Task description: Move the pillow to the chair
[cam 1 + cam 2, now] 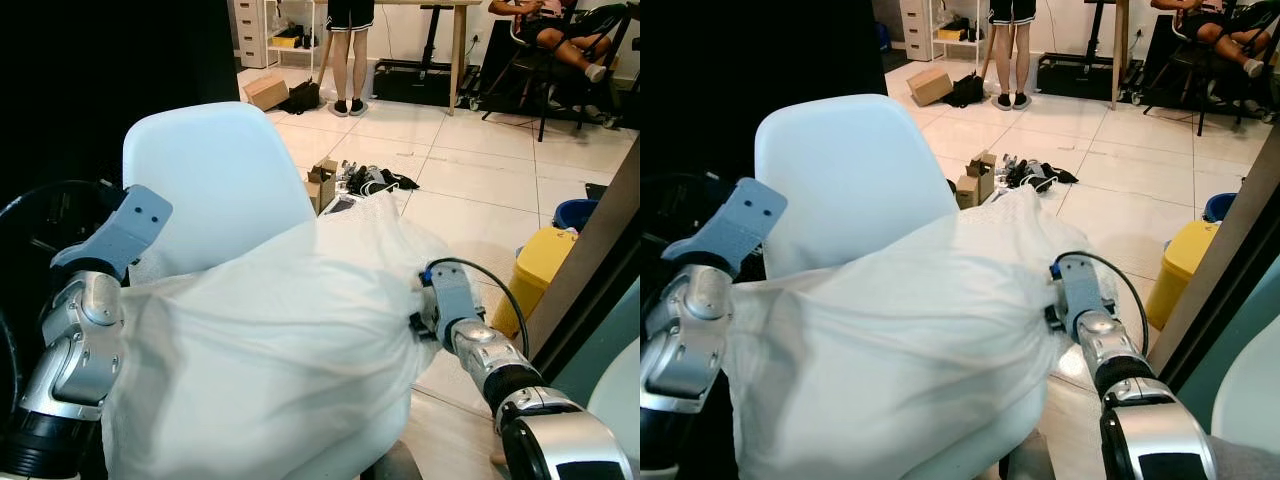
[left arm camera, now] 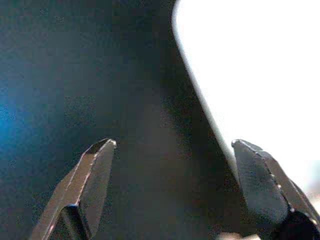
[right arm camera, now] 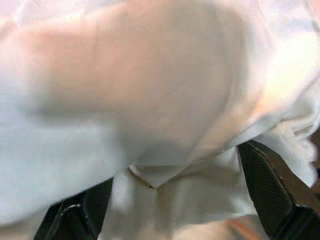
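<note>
A big white pillow [image 1: 270, 340] lies on the seat of a white plastic chair [image 1: 215, 180], leaning against its backrest. My two arms press it from either side. The left wrist [image 1: 125, 235] is at the pillow's left end beside the backrest; in the left wrist view my left gripper [image 2: 172, 142] is open, with nothing between its fingers and the bright chair edge [image 2: 250, 75] beyond. My right wrist [image 1: 445, 300] is pushed into the pillow's right end. In the right wrist view my right gripper [image 3: 175, 165] is spread open with pillow fabric [image 3: 150, 100] bulging between the fingers.
A yellow bin [image 1: 545, 270] and a blue bucket [image 1: 577, 212] stand on the tiled floor to the right, beside a dark slanted panel [image 1: 600, 250]. Small boxes and clutter [image 1: 345, 182] lie behind the chair. One person stands [image 1: 350, 50] and another sits [image 1: 560, 30] at the back.
</note>
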`<state>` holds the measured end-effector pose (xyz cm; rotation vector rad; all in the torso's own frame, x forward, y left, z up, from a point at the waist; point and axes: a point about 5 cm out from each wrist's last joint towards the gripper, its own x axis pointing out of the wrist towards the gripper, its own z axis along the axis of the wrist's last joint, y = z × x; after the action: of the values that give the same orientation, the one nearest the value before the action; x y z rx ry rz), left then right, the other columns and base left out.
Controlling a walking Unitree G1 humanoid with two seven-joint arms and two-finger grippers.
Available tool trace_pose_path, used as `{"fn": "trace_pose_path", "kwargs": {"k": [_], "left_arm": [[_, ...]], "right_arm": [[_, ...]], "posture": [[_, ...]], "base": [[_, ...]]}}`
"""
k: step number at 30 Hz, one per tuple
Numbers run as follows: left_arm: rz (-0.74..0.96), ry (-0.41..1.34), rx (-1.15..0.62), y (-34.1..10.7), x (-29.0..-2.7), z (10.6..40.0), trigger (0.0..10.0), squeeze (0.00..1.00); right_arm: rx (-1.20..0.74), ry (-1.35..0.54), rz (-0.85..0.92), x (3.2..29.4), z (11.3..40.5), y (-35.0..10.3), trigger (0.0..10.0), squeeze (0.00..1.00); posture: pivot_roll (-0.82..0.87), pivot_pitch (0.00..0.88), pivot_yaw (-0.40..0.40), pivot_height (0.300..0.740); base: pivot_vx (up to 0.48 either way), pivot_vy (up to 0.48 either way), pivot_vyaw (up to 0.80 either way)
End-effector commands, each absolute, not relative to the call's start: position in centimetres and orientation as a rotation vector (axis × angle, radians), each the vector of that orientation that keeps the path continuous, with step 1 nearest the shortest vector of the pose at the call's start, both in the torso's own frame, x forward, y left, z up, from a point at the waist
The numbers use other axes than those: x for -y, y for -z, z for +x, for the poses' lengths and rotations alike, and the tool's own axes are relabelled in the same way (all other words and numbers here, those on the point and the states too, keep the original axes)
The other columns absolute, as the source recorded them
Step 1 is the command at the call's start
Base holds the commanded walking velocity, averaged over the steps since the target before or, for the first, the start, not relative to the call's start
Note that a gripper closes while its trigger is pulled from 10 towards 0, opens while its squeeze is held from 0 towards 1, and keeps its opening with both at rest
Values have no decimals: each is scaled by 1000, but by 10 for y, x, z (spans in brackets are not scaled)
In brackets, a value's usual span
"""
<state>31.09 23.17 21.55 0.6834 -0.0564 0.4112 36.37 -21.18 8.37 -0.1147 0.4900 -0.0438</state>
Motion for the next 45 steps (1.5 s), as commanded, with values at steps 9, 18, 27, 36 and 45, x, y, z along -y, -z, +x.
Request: {"fn": "trace_pose_path", "kwargs": {"k": [9, 18, 27, 36, 45], "left_arm": [[563, -220, 18, -182, -194, 317, 10000, 1000], [573, -66, -22, -165, -172, 320, 10000, 1000], [642, 382, -284, -112, -136, 299, 10000, 0], [763, 528, -552, -71, -149, 274, 10000, 0], [800, 531, -646, -57, -161, 266, 10000, 0]], "right_arm": [[-240, 106, -156, 203, 380, -119, 10000, 1000], [-435, 52, -93, 188, 368, -85, 10000, 1000], [-583, -93, 3, 163, 356, -61, 10000, 1000], [-499, -14, 27, 181, 366, -80, 10000, 1000], [-388, 208, -211, 246, 375, -122, 10000, 1000]], "posture": [[-159, 0, -10, 547], [-151, 1, -14, 547], [-157, 9, -11, 547], [-155, 15, -7, 547], [-155, 21, -3, 547]], "base": [[0, 0, 0], [0, 0, 0], [0, 0, 0], [0, 0, 0], [0, 0, 0]]}}
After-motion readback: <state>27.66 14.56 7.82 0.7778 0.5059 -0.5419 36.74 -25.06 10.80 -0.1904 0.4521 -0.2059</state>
